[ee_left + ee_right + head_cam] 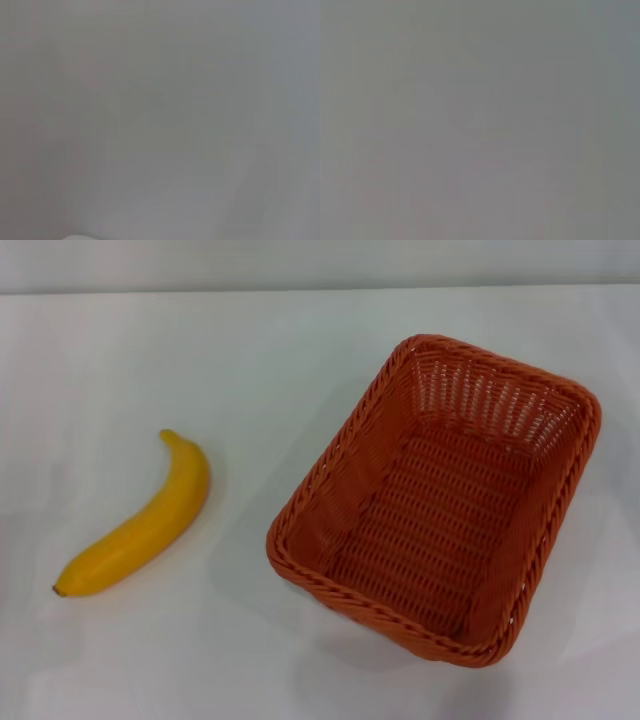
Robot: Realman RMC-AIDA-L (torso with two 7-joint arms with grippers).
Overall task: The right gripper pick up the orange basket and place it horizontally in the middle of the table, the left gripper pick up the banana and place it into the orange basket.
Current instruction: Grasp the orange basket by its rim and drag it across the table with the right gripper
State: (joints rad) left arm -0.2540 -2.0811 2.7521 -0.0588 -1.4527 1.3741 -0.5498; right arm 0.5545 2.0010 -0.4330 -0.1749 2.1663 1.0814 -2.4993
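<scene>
In the head view the orange basket [440, 500] rests on the white table [250, 370], right of centre, turned at a slant with its long side running from near left to far right. It holds nothing. The yellow banana [140, 520] lies flat on the left side of the table, stem toward the far side and dark tip toward the near left. A stretch of bare table separates it from the basket. Neither gripper nor arm shows in any view. Both wrist views give only a plain grey surface.
The table's far edge [320, 290] runs across the top of the head view, with a pale wall behind it. Nothing else lies on the tabletop.
</scene>
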